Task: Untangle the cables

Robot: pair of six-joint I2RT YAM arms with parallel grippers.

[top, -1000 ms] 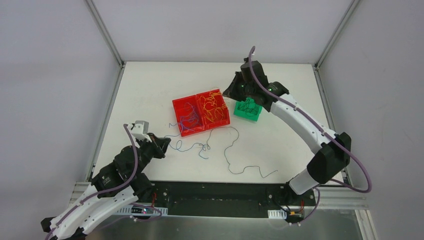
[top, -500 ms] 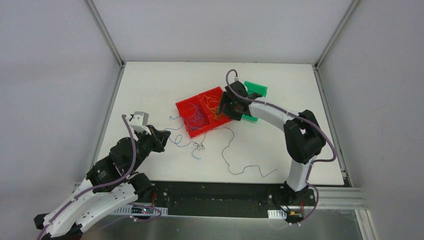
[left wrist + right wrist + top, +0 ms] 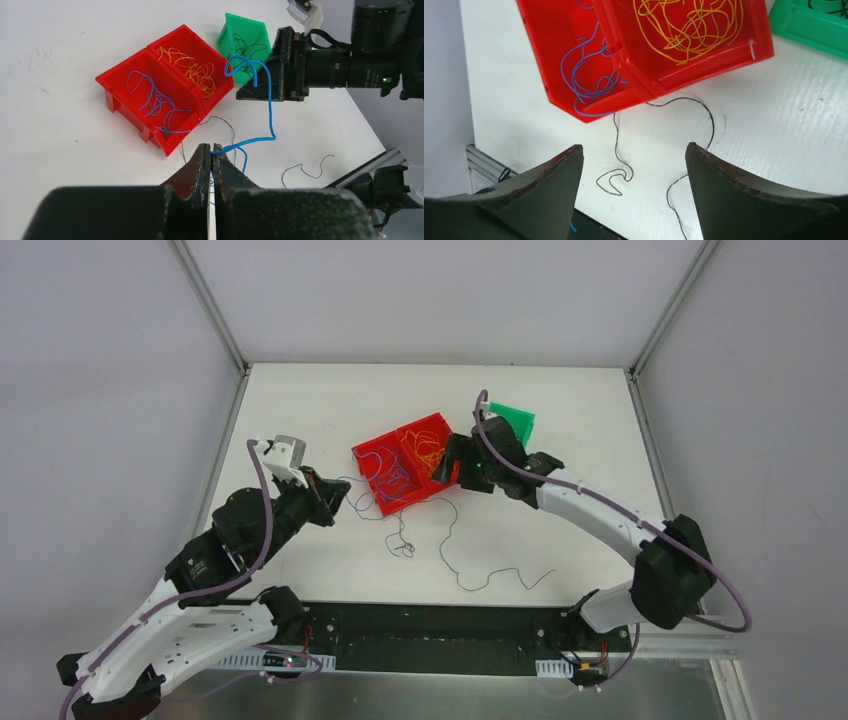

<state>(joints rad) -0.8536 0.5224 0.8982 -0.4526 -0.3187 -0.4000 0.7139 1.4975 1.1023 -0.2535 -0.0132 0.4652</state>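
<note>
left gripper (image 3: pixel 210 149) pinched tight on a blue cable (image 3: pixel 270 105), right gripper (image 3: pixel 634 152) wide open, holding nothing, over a black cable (image 3: pixel 696 100) by the red bins (image 3: pixel 709 60)

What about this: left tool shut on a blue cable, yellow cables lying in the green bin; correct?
No: the left tool is shut on a blue cable, but the left wrist view shows the yellow cables in a red bin.

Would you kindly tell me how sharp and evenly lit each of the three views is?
Top external view: soft, even light, the cables hair-thin. Left wrist view: the left pincer is blurred, the blue cable it pinches and the red bin sharp. Right wrist view: the right pincer slightly soft, mild sheen on the table.
</note>
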